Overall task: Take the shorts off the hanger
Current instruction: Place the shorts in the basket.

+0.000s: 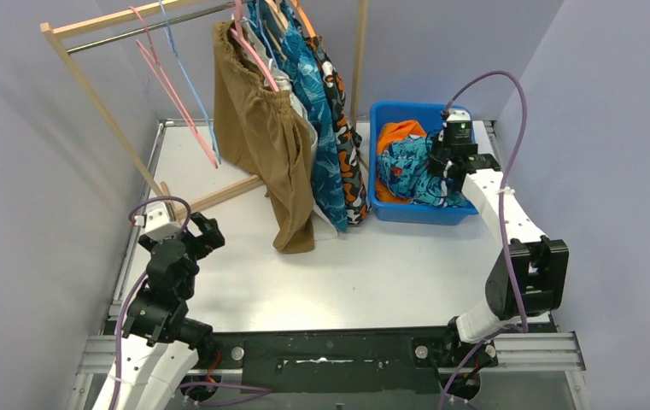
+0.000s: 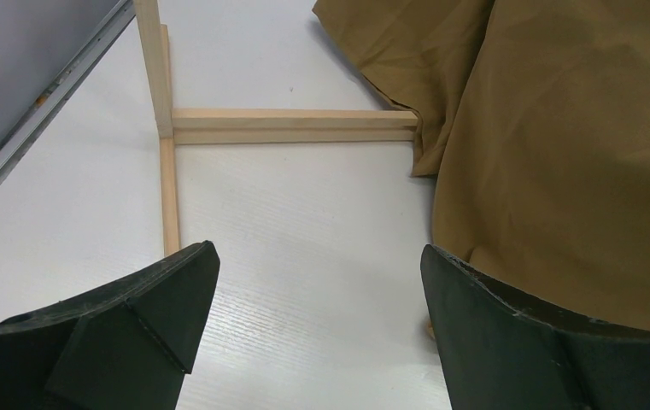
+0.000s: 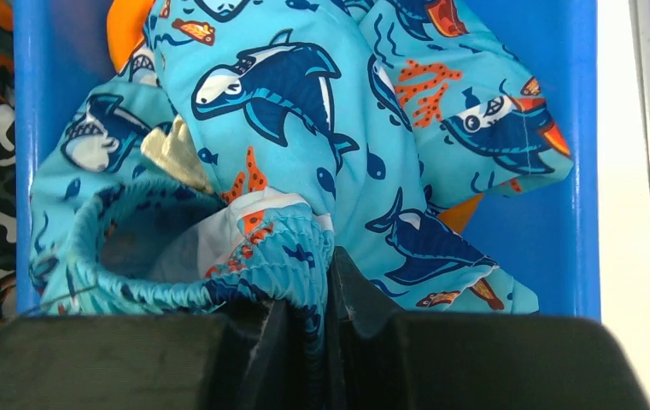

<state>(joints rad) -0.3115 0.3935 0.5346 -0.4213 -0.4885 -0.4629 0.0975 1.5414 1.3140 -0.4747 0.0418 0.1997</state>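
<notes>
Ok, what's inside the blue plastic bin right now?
The blue plastic bin holds teal shark-print fabric shorts, elastic waistband pinched in the shut right gripper. Behind them, plain orange shorts peek out, partly buried. The bin's floor and anything lower is covered.

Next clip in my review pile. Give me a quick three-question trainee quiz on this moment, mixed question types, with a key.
1. True or false: the left tool is shut on the brown shorts.
2. What does the right tool pinch? A) plain orange shorts B) shark-print shorts C) a pink hanger
3. Fill in: the pinched shorts sit inside a ___ bin.

Key: 1 false, it is open above the table beside them; 2 B; 3 blue.
</notes>
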